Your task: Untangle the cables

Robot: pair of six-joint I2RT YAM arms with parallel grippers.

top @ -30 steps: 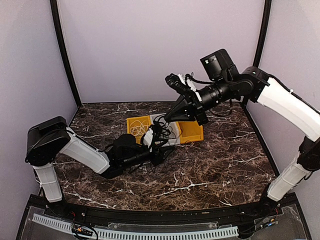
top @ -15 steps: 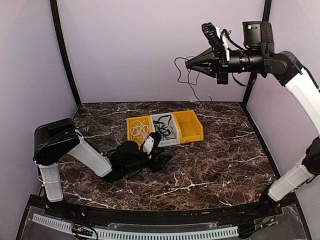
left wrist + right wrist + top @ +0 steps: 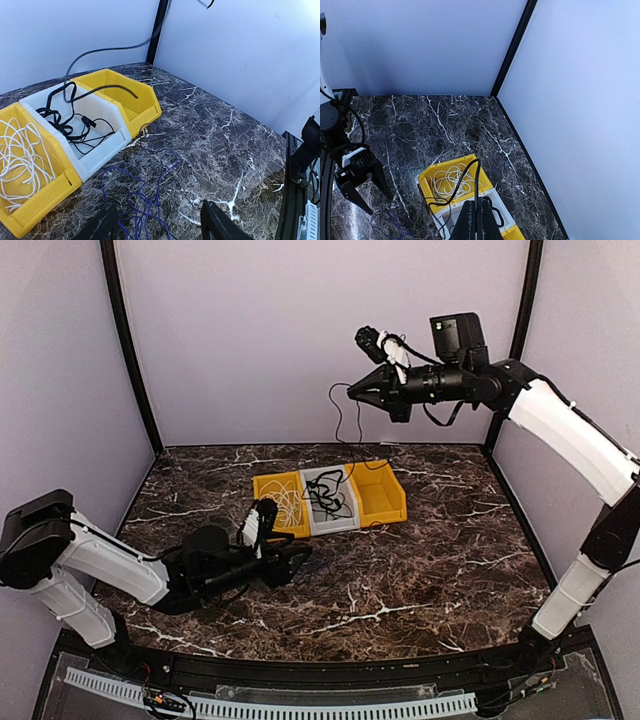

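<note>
Overall, plain lilac walls (image 3: 300, 340) enclose a glossy dark marble table (image 3: 450, 550) veined white. Three plastic bins (image 3: 145, 107) sit toward 12 o'clock. The right claw (image 3: 352, 393), high at 1 o'clock, pinches a thin black cable (image 3: 115, 48) that droops toward them. The left claw (image 3: 160, 225) gapes wide at 8 o'clock over a looped blue cable (image 3: 145, 200). A white cable (image 3: 20, 155) coils in the left bin.

Four cables, one airborne.
The white cable (image 3: 22, 157) lies coiled in the yellow bin (image 3: 45, 197), a black tangle (image 3: 70, 127) in the white bin (image 3: 100, 157), another black cable (image 3: 115, 48) dangling above, the blue cable (image 3: 145, 192) sprawled on the table (image 3: 225, 140).
</note>
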